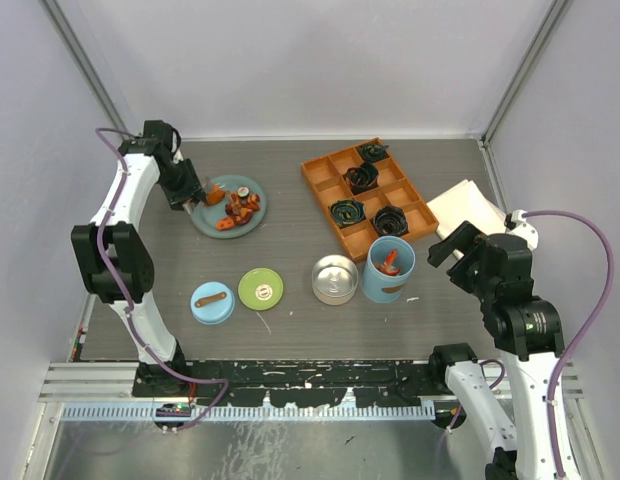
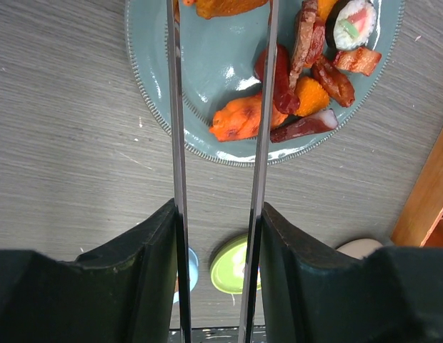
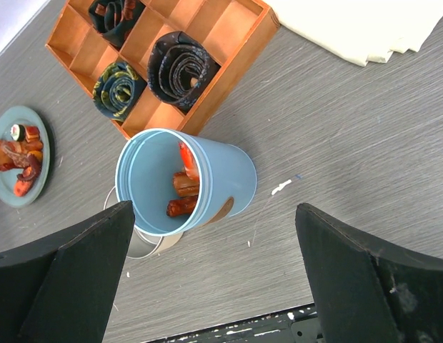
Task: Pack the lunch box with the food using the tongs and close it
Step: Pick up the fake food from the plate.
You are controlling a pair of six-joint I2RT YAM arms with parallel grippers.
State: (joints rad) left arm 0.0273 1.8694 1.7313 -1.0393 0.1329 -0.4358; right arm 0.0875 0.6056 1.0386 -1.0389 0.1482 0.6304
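**Tongs held over the plate of food**

The left gripper (image 2: 218,243) clamps the slim grey metal tongs (image 2: 178,107) between its fingers, and the tong arms stand parted above the flat teal plate (image 2: 207,64). Orange, red and brown food chunks (image 2: 279,93) lie on that plate. To the plate's right and nearer the arm bases stand the shallow round steel tin (image 1: 334,278) and the open light-blue cylinder (image 3: 225,179), which has a few chunks inside. The green round lid (image 1: 260,288) and the blue lid (image 1: 212,302) lie on the near side of the plate. The right gripper (image 3: 214,207), well right of the plate, has its fingers spread wide and holds nothing.

One flat teal round plate (image 2: 207,50). Right of the plate: one orange compartment tray (image 1: 321,170) with four black coils (image 1: 362,177), one round steel tin (image 1: 334,278) and one light-blue cylinder (image 1: 388,268). Two round lids, a blue lid (image 1: 212,302) and a green lid (image 1: 261,288). One pair of grey metal tongs (image 2: 177,107).
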